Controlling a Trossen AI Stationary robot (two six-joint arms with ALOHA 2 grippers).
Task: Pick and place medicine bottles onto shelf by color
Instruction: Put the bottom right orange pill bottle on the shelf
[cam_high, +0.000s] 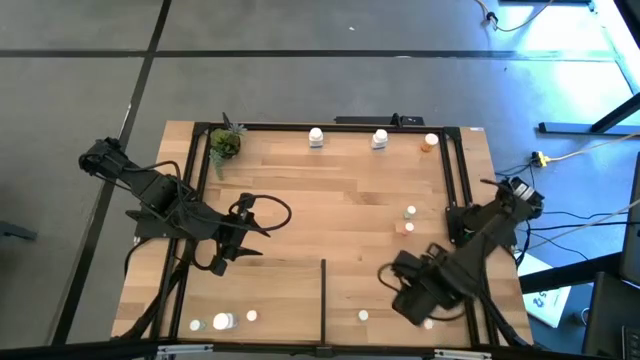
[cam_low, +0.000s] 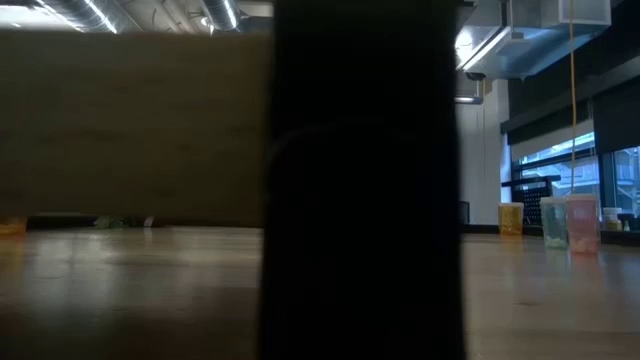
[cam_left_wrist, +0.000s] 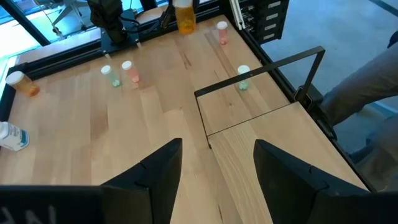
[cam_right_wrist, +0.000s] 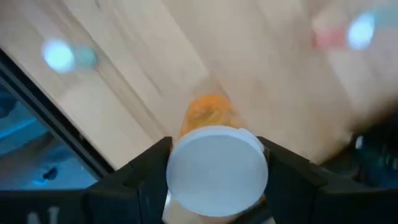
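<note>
Fingers of the right tool (cam_right_wrist: 217, 180) clamp an orange bottle (cam_right_wrist: 214, 165) by its white cap, well above the near right of the counter (cam_high: 300, 200). Left tool (cam_high: 228, 250) hangs open and empty over the left side, arm stretched in from the counter's left edge. Farther back stand two white bottles (cam_high: 316, 137).

Both arms, the left arm (cam_high: 160, 200) and the right arm (cam_high: 480, 240), are matte black, built of chunky angular segments. A thin black cable (cam_high: 272, 208) loops out near the left wrist. The wrist views show broad, flat, dark fingers (cam_left_wrist: 155, 171) with squared edges.
</note>
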